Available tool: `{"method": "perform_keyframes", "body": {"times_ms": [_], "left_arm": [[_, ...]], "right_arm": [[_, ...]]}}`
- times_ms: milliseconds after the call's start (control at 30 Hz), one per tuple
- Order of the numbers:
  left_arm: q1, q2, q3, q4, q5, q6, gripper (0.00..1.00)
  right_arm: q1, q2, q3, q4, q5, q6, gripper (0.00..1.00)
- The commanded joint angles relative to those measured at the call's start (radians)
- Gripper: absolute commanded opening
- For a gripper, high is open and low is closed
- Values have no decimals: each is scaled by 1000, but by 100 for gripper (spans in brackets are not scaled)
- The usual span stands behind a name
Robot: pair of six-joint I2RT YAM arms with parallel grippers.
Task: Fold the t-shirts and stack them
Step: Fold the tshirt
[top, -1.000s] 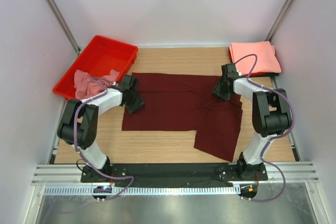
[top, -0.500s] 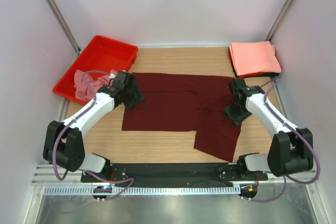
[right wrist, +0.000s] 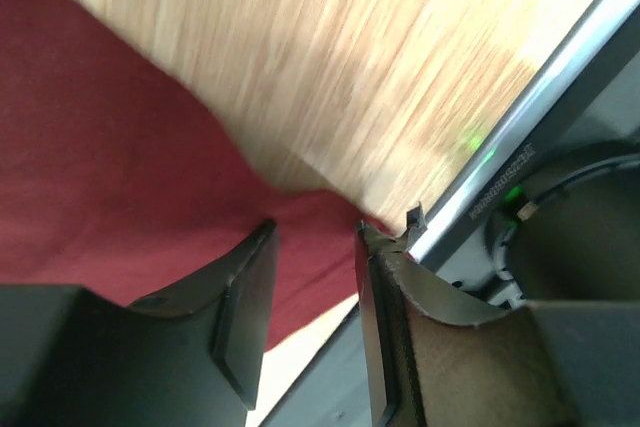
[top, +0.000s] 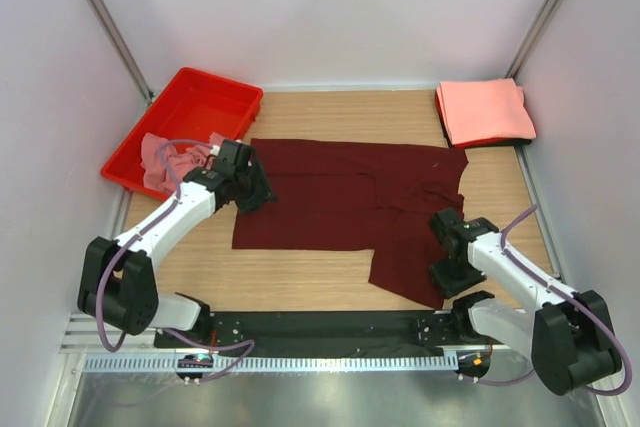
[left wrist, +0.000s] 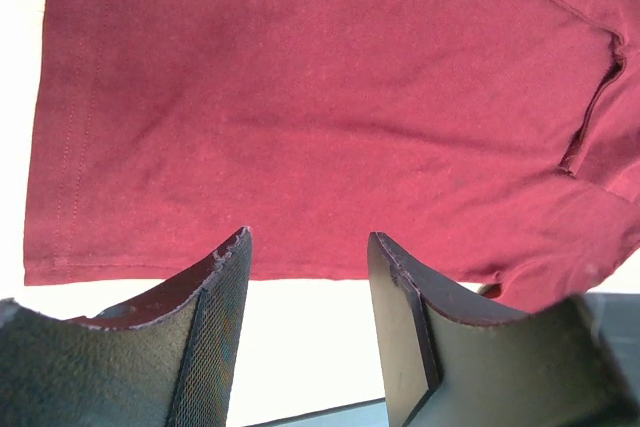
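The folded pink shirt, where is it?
In the top view, the folded salmon-pink shirt sits at the far right corner of the table, just beyond the spread maroon shirt.

A spread t-shirt (top: 340,197) lies at the centre of the table (top: 330,112), a tray (top: 210,102) holding a crumpled t-shirt (top: 160,159) behind-left of it, a folded t-shirt (top: 485,110) behind-right.

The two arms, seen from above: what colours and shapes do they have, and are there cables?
Both the left arm and right arm have white links with black joints and black bases. A purple-grey cable loops along each. The left end effector and right end effector are black, each with two flat fingers having worn, pale edges.
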State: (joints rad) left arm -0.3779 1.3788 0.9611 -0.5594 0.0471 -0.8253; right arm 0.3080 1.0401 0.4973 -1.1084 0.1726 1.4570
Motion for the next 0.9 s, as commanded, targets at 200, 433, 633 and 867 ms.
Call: {"method": "perform_keyframes", "body": {"times_ms": [200, 433, 633, 867], "left_arm": [[-24, -52, -44, 73, 164, 41, 52], [-281, -43, -88, 214, 212, -17, 52], [-450, 32, -127, 368, 191, -124, 51], [-573, 181, -32, 498, 215, -121, 51]], "right_arm": [[42, 32, 41, 271, 71, -16, 44], [43, 64, 141, 254, 136, -122, 44], [54, 37, 101, 246, 77, -149, 45], [55, 51, 47, 295, 73, -165, 49]]}}
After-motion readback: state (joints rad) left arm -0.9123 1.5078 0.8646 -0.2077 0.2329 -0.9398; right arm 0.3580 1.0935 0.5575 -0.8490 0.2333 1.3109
